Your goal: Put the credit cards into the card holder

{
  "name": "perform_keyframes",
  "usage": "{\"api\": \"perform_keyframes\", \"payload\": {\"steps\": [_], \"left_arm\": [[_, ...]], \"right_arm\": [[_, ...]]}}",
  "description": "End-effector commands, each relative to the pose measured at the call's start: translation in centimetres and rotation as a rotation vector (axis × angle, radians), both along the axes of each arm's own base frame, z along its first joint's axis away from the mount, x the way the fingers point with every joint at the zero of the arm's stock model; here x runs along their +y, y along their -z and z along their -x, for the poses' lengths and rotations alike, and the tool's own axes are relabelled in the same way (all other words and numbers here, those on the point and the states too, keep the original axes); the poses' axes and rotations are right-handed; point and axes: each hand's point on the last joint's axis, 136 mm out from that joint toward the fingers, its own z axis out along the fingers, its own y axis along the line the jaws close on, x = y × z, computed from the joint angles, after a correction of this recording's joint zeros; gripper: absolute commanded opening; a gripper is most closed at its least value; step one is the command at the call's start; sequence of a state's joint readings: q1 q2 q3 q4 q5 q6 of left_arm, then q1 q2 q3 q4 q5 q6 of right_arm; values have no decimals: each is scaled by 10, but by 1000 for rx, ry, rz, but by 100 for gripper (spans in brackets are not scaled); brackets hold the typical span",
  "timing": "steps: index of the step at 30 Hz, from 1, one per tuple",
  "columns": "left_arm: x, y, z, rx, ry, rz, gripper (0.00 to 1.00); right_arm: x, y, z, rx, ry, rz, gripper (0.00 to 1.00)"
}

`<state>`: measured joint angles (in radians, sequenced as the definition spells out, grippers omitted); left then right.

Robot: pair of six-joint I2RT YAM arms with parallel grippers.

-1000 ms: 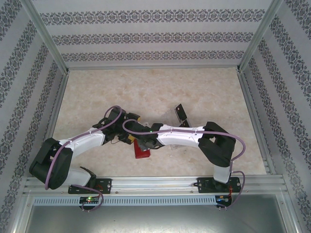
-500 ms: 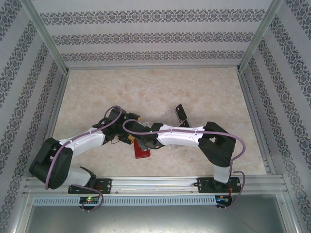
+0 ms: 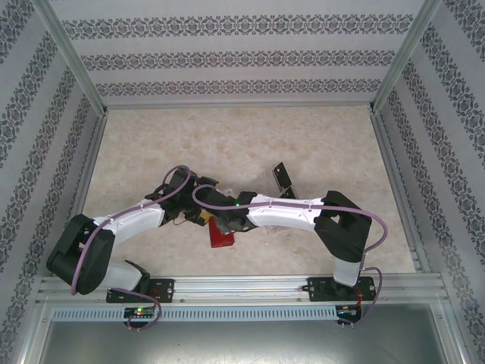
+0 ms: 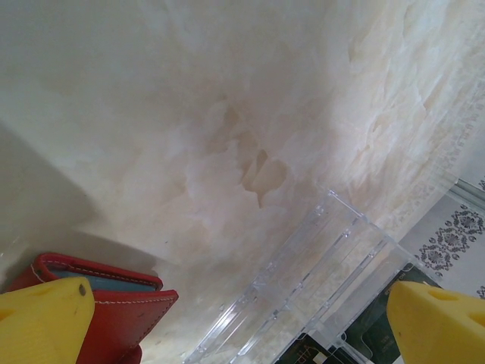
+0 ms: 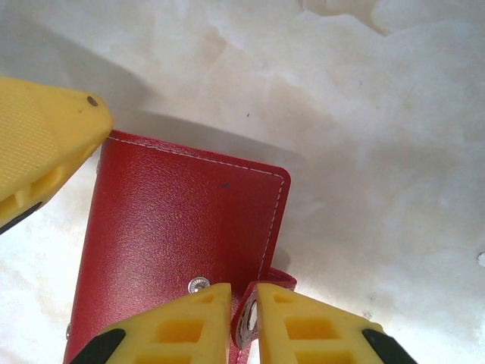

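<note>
Right hand (image 5: 241,299) nearly closed, pinching snap tab (image 5: 274,278) of red card holder (image 5: 182,227) at lower centre; left hand (image 4: 239,318) spread wide, empty.

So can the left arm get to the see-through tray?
Probably not yet: the left arm has its jaws wide open, the clear tray lies just ahead, but the right arm lies between.

Pale marbled table (image 3: 227,140): bears a closed red card holder (image 3: 221,238) near the front, a clear plastic tray (image 4: 303,284) just beside it, and, seemingly, dark credit cards (image 3: 283,176) at the tray's end.
</note>
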<state>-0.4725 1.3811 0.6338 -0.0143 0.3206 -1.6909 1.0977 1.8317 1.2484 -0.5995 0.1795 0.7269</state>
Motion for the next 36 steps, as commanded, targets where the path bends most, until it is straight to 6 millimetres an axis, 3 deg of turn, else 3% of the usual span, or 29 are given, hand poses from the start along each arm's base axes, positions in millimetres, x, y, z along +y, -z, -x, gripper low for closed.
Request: {"api": "perform_keyframes", "payload": {"steps": [1, 18, 24, 28, 32, 36], "left_arm": [[-6, 1, 2, 1, 11, 8, 100], [-6, 3, 3, 5, 6, 10, 100], [-6, 4, 2, 4, 3, 9, 100], [-6, 5, 2, 0, 3, 8, 100], [1, 5, 3, -10, 17, -34, 100], [21, 10, 10, 8, 54, -133, 100]], "right_arm": [[-2, -11, 1, -25, 1, 5, 19], [-7, 0, 5, 2, -3, 24, 17], [-9, 0, 7, 5, -1, 25, 0], [-8, -3, 8, 1, -1, 15, 0], [-5, -11, 7, -9, 3, -18, 0], [-2, -19, 5, -20, 7, -45, 0]]}}
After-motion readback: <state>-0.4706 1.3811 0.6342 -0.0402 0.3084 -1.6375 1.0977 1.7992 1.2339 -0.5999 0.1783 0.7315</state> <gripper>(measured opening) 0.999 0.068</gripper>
